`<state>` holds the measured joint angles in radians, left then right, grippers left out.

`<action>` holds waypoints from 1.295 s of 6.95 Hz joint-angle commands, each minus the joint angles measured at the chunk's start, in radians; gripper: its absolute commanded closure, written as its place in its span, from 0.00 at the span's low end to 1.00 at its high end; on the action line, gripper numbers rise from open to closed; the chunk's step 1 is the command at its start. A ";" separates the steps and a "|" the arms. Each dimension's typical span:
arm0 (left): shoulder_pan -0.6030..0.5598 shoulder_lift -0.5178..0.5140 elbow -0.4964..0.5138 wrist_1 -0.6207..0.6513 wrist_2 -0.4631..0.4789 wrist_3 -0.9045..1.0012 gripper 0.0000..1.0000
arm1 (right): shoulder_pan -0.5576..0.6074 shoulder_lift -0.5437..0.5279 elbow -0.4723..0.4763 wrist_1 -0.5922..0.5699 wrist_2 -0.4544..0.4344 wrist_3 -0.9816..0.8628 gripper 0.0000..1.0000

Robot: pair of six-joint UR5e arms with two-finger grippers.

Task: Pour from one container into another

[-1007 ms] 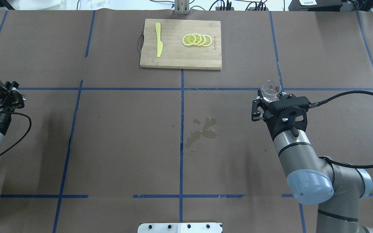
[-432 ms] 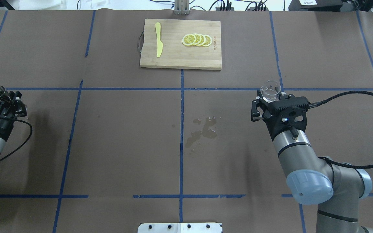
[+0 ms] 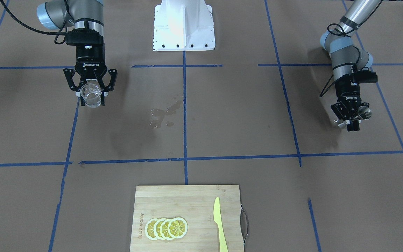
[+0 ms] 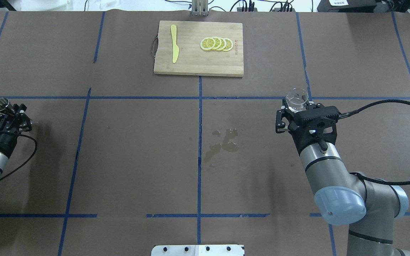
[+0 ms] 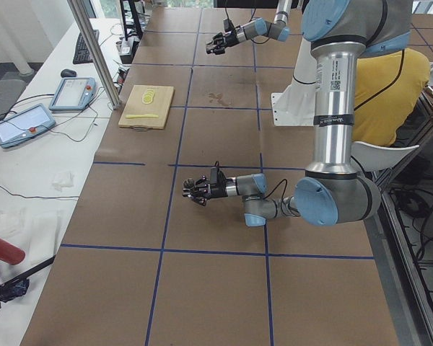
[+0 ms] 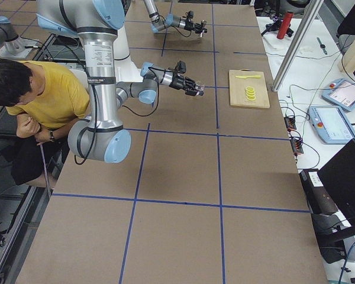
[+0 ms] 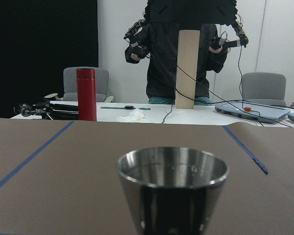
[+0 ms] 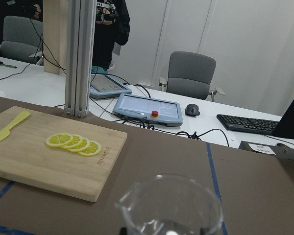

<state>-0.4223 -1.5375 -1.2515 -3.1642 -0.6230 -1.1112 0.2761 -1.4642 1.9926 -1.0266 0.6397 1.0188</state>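
Apart, right fingers [image 3: 78, 91] clasping clear glass cup [image 3: 91, 93], left fingers [image 3: 352, 123] clasping steel jigger [image 7: 172, 196], contents unclear, puddle [image 4: 222, 144] between

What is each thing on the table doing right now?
Glass cup: upright, held in the right gripper.
Metal cup: mouth up, held in the left gripper.
Lemon slices: overlapping in a row on the cutting board.
Knife: lying flat on the board.
Puddle: spilled on the table.

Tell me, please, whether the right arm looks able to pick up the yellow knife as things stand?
Probably not yet. The right gripper is shut on the glass cup, so it has no free grasp. Otherwise nothing stands between it and the yellow knife on the cutting board.
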 commanded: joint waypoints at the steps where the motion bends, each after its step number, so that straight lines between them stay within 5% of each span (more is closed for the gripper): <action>1: 0.008 -0.001 0.001 0.003 0.000 -0.001 1.00 | 0.000 0.001 0.000 -0.001 0.000 0.000 1.00; 7: 0.022 -0.001 0.000 0.029 -0.004 -0.001 1.00 | -0.002 0.004 0.000 0.000 0.000 -0.002 1.00; 9: 0.024 0.000 0.001 0.030 -0.004 0.001 0.87 | -0.002 0.005 0.000 -0.001 0.000 -0.002 1.00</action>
<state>-0.3999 -1.5375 -1.2512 -3.1356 -0.6272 -1.1112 0.2749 -1.4594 1.9932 -1.0272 0.6397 1.0171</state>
